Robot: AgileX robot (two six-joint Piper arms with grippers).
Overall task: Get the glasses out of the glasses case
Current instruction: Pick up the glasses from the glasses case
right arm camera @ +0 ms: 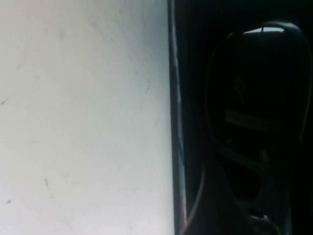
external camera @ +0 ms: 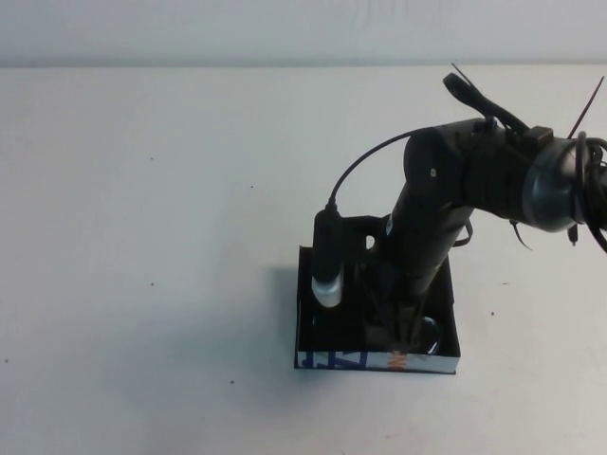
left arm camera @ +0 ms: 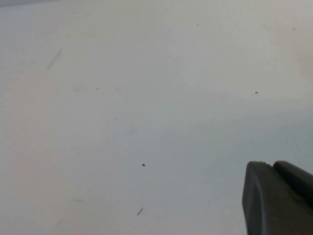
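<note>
Right gripper (external camera: 403,332) reaches down into the case (external camera: 313,327) over the glasses (right arm camera: 254,112), jaw state indiscernible; left gripper (left arm camera: 279,198) off over bare table (external camera: 142,237), likewise indiscernible.

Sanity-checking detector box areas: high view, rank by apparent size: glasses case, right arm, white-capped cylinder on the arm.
1. Right arm, reaching down into the case; nearer the camera, so it looks inflated.
2. Glasses case, partly covered by the arm.
3. White-capped cylinder, clearly smallest.

Right claw sits inside the case. Left claw shows only in its wrist view.

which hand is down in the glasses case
The right hand, reaching down into the glasses case; the left hand hangs over the table elsewhere.
</note>
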